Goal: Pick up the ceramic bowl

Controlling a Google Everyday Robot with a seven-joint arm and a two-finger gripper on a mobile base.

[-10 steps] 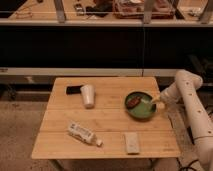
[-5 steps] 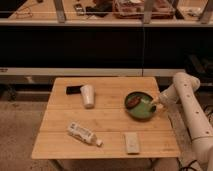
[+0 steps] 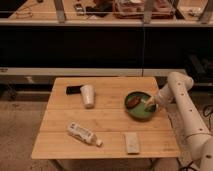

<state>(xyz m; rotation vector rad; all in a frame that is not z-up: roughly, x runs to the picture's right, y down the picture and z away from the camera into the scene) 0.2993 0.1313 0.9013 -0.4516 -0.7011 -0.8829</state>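
The ceramic bowl (image 3: 138,106) is a round, shallow, glossy green bowl with a dark rim and a reddish-brown patch inside. It sits on the right side of the wooden table (image 3: 105,120). My gripper (image 3: 150,103) reaches in from the right on the white arm (image 3: 180,100) and is at the bowl's right rim, over its inner edge. A white upturned cup (image 3: 88,96) stands left of the bowl, apart from it.
A dark flat object (image 3: 74,90) lies just left of the cup. A plastic bottle (image 3: 84,134) lies on its side at the front left. A pale rectangular block (image 3: 132,142) lies at the front right. A dark shelf unit (image 3: 100,45) stands behind the table.
The gripper has shifted slightly left and down at the bowl's right rim. The bowl and the other objects have not moved.
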